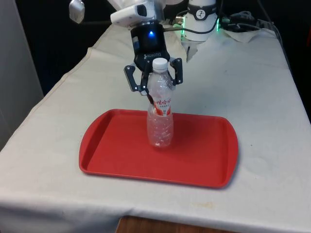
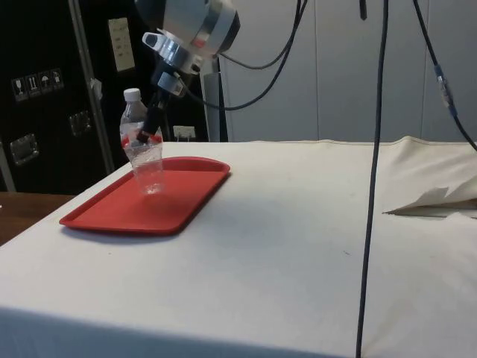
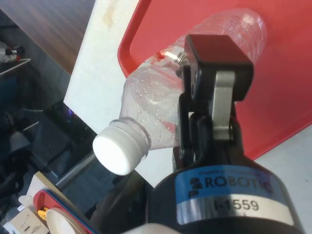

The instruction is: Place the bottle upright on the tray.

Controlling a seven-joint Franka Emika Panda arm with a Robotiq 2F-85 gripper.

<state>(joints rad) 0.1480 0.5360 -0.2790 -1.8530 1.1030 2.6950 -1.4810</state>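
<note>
A clear plastic bottle (image 1: 160, 127) with a white cap and a red-and-white label is held upright over the middle of a red tray (image 1: 116, 150). My gripper (image 1: 159, 92) reaches down at a slant from behind and is shut on the bottle's upper body at the label, one finger on each side. From the side, the bottle (image 2: 149, 170) is held with its base just above the tray (image 2: 182, 200), and the gripper (image 2: 143, 134) sits at label height. The wrist view has a finger (image 3: 214, 97) lying against the bottle (image 3: 146, 102), cap end nearest, above the tray (image 3: 285, 73).
The tray lies close to the table's front edge (image 1: 160, 213). Cables (image 1: 248, 22) are piled at the far end on the front view's right. In the side view a black cable (image 2: 373, 186) hangs down over the cloth, and a folded ridge of cloth (image 2: 436, 201) rises nearby.
</note>
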